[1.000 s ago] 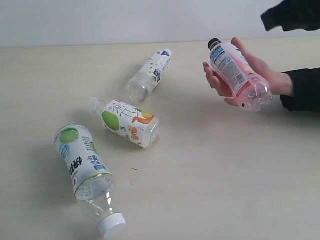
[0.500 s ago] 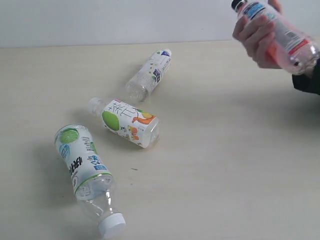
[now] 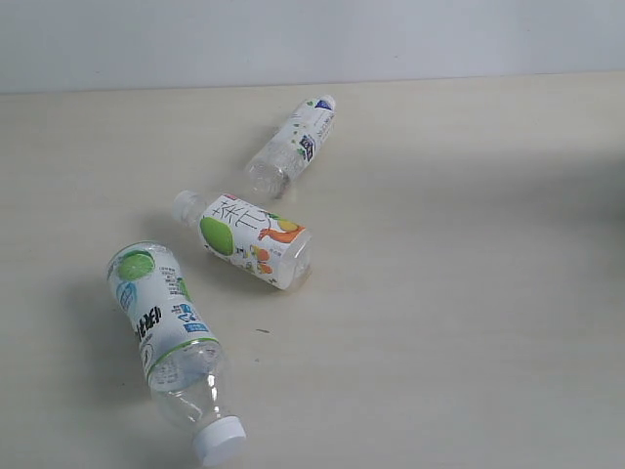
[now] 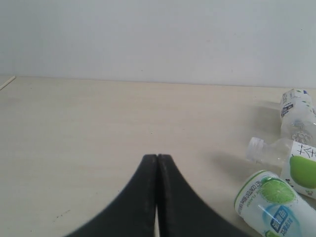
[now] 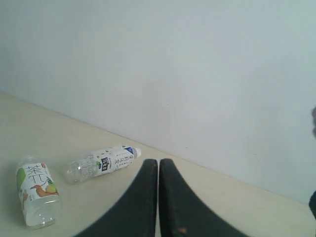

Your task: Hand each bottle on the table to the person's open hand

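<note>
Three clear bottles lie on their sides on the pale table (image 3: 469,293). A slim white-labelled bottle (image 3: 291,144) is farthest back, one with a green fruit label (image 3: 249,238) is in the middle, and a larger lime-labelled one (image 3: 168,335) is nearest, its white cap toward the front. The person's open hand is out of view. Neither gripper appears in the exterior view. My left gripper (image 4: 157,157) is shut and empty over bare table, with the lime-labelled bottle (image 4: 274,207) off to one side. My right gripper (image 5: 158,161) is shut and empty, with the slim bottle (image 5: 103,161) beyond it.
A plain pale wall (image 3: 312,39) runs along the table's far edge. The green-fruit bottle (image 5: 37,190) also shows in the right wrist view. A dark shape (image 5: 313,205) sits at that view's edge.
The person's hand, holding a pink bottle with a black cap, rose toward the upper right and left the exterior view. The three bottles on the table have not moved.
</note>
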{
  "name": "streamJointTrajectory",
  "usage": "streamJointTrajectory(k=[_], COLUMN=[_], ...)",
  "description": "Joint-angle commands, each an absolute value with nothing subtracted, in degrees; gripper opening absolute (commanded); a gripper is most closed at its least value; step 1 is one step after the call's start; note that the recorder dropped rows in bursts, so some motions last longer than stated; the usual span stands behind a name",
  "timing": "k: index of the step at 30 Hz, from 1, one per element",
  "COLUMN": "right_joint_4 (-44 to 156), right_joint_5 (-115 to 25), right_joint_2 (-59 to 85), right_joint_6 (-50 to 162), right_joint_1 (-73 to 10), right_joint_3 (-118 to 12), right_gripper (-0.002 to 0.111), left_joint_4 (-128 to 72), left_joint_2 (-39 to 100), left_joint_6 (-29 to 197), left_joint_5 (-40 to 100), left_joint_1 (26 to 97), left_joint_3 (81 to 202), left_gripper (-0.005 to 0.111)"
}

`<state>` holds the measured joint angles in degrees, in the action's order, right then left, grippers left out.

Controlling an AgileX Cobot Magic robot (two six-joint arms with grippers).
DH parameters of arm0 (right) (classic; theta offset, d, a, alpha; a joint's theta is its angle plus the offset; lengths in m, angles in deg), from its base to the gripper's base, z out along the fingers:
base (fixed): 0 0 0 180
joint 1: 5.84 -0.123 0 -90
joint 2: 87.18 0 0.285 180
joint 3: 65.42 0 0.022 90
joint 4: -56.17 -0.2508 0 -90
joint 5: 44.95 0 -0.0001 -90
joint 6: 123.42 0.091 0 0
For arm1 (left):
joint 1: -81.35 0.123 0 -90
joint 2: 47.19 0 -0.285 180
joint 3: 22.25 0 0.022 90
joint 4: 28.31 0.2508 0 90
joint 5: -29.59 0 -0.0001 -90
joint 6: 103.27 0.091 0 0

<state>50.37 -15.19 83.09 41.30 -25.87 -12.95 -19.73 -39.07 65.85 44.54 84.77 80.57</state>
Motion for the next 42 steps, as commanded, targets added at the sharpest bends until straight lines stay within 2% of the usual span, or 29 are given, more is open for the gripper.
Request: streamJointTrajectory(k=[1,42], right_joint_4=[50.6,50.8], right_joint_5=[-15.2,-14.8], right_joint_2=[84.5,85.0], right_joint_6=[41.7,41.7], right_joint_1=[-25.9,-26.5], right_joint_3=[-12.6,-12.6], right_gripper=[0.001,0.001], left_joint_4=[-19.5,-19.6], left_joint_2=[-39.4,-39.4], left_joint_6=[65.8,65.8], left_joint_5=[44.2,44.2], left_joint_1=[84.8,84.7], left_joint_3=[80.5,80.5], left_gripper=[0.0,0.0])
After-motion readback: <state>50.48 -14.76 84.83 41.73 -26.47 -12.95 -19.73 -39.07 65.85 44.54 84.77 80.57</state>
